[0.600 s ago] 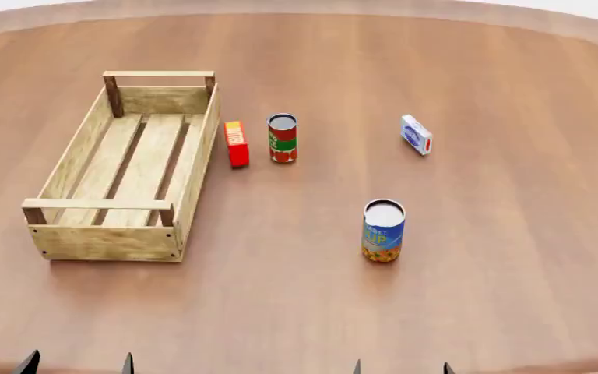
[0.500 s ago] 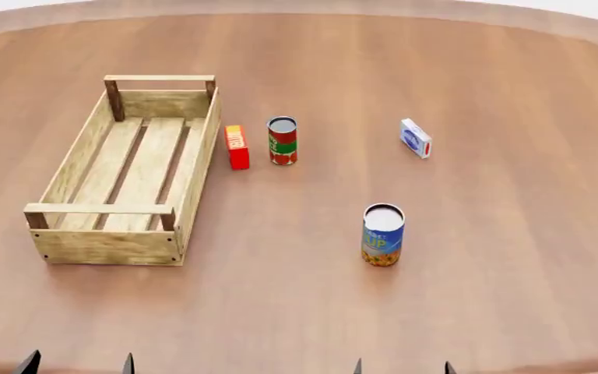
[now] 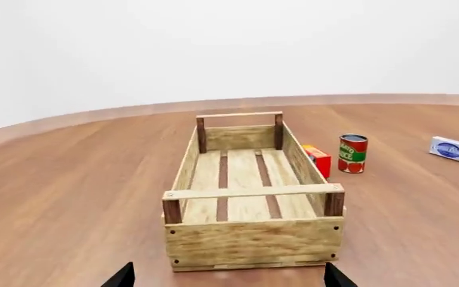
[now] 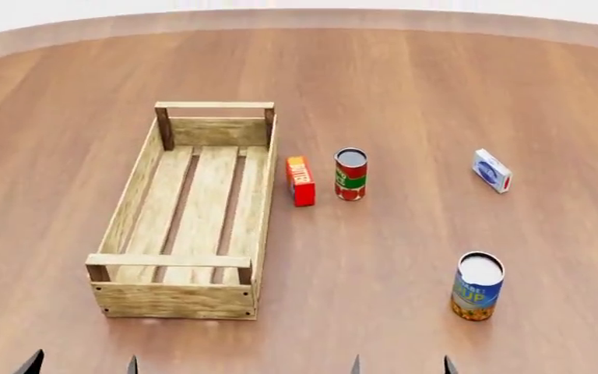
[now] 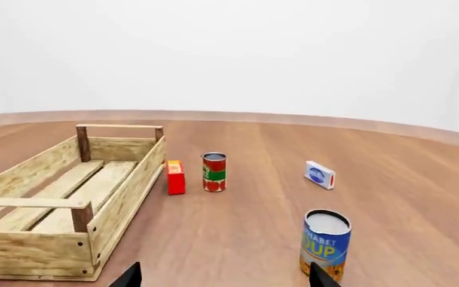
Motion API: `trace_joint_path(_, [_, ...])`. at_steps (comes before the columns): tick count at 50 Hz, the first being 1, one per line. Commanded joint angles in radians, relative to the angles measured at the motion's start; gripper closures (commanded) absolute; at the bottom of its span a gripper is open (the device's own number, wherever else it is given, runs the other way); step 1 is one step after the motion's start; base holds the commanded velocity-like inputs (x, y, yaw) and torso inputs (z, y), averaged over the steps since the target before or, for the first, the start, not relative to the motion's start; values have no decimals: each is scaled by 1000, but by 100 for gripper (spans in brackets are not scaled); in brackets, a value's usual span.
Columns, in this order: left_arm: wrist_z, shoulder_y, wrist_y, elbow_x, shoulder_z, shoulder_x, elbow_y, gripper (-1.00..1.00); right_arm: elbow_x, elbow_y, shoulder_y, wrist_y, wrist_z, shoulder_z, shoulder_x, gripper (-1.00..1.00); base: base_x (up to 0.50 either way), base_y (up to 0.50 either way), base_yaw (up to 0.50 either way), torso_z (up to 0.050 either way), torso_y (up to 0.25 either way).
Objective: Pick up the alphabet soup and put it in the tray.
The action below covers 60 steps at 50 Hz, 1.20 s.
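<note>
1. The alphabet soup [image 4: 478, 286] is seen standing upright on the wooden table [image 4: 403, 86], ahead of the right gripper [image 4: 401, 366] and slightly to its right; it is touched by nothing.
2. Only the dark fingertips [image 5: 319, 276] of the right gripper are shown at the frame edge in the right wrist view, set wide apart with nothing held between them (the can sits just beyond the right-hand tip).
3. The left gripper [image 4: 81, 363] is likewise shown by its two tips alone, spread wide and holding nothing, with the near end of the tray [image 4: 174, 298] directly ahead of the jaws.
4. The tray is laid lengthwise away from the left jaws, its slatted floor bare, well apart from the soup can.
5. A small red box [image 4: 300, 181] is placed just beside the tray's right wall, farther from the jaws, and a red-and-green can [image 4: 350, 174] stands upright next to it.
6. A white-and-blue box [image 4: 491, 171] is seen farthest out, beyond the soup can from the right jaws.
</note>
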State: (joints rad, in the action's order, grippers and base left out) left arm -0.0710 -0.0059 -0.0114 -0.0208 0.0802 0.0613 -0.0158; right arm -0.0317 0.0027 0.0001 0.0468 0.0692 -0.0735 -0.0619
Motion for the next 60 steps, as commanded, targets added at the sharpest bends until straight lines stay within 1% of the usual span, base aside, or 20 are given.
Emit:
trace_joint_path(1, [-22, 1, -7, -1, 27, 19, 1, -100, -18, -2, 0, 8, 16, -20, -17, -100, 418, 410, 0, 0, 0])
trace_joint_path(14, [-37, -4, -8, -12, 47, 34, -6, -100, -34, -1, 2, 16, 32, -36, -31, -100, 438, 392, 0, 0, 0])
trace_joint_path(36, [-61, -6, -8, -29, 75, 55, -9, -100, -59, 1, 3, 16, 55, -63, -52, -100, 500, 266, 0, 0, 0])
trace_joint_path(54, [-76, -7, -3, -45, 91, 70, -3, -100, -84, -5, 5, 18, 70, -76, -64, -100, 472, 39, 0, 0, 1])
trace_joint_path(56, [-77, -8, -4, -47, 92, 71, -5, -100, -86, -11, 4, 9, 75, -78, -65, -100, 0, 0, 0, 0, 0])
trace_joint_path(60, [-81, -9, -1, -51, 94, 73, -5, -100, -105, -64, -1, -87, 128, -55, -53, -100, 0, 0, 0, 0, 0])
